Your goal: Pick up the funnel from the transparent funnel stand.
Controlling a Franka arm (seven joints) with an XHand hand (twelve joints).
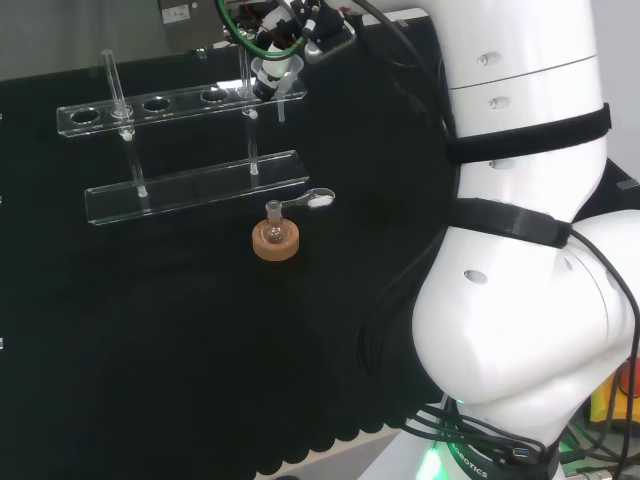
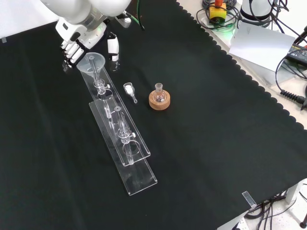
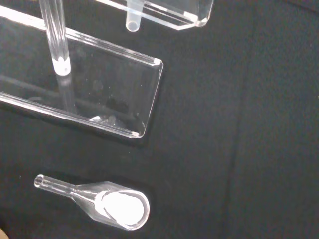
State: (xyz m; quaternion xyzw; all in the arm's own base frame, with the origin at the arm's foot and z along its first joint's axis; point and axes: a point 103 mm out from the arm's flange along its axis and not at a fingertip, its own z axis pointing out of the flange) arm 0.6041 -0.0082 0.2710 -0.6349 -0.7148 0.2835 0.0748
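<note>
A clear funnel (image 2: 91, 62) sits in the end hole of the transparent funnel stand (image 2: 125, 143), at the end nearest the arm. In the head view the funnel (image 1: 274, 73) is at the right end of the stand's upper shelf (image 1: 150, 108). The black and white hand (image 2: 73, 49) hovers just behind the funnel, with fingers to the left of its rim and the thumb (image 2: 112, 48) to the right, a gap still showing. The hand (image 1: 300, 28) is open. In the wrist view the funnel's stem tip (image 3: 132, 23) hangs over the cloth just beyond the stand's base plate (image 3: 107, 92).
A small glass scoop with white powder (image 2: 129, 89) lies beside the stand, close to the funnel. A small flask on a cork ring (image 2: 159, 99) stands a little beyond it. A glass rod (image 1: 114, 80) stands in the stand's far end. Cables and boxes lie off the cloth's edge.
</note>
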